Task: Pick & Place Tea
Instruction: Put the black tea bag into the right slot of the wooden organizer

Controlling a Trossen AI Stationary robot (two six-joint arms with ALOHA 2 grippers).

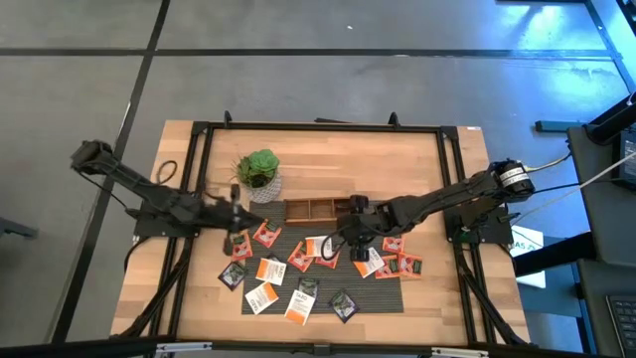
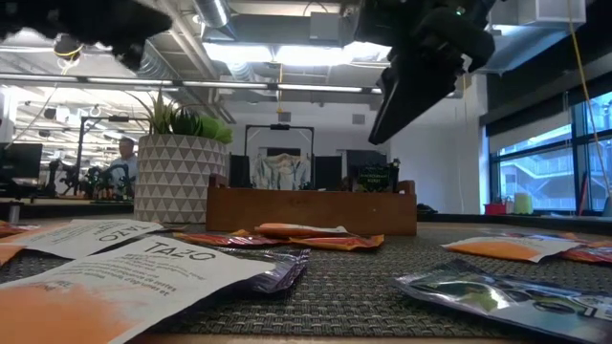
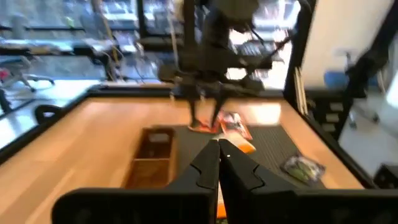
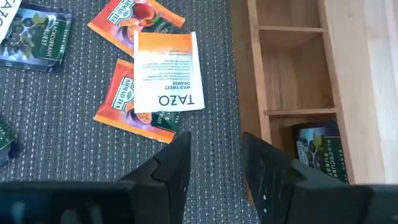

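Tea sachets (image 1: 298, 280) lay scattered over the dark mat (image 1: 383, 296); one dark sachet (image 4: 318, 155) already sat in the wooden tray (image 1: 316, 210). The right gripper (image 4: 214, 163) hovered spread beside the tray, empty, probably choosing. The left gripper (image 3: 219, 163) moved pinched together, empty.

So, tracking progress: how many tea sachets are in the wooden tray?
1: a dark sachet in an end compartment of the tray; the far compartment is partly out of view.
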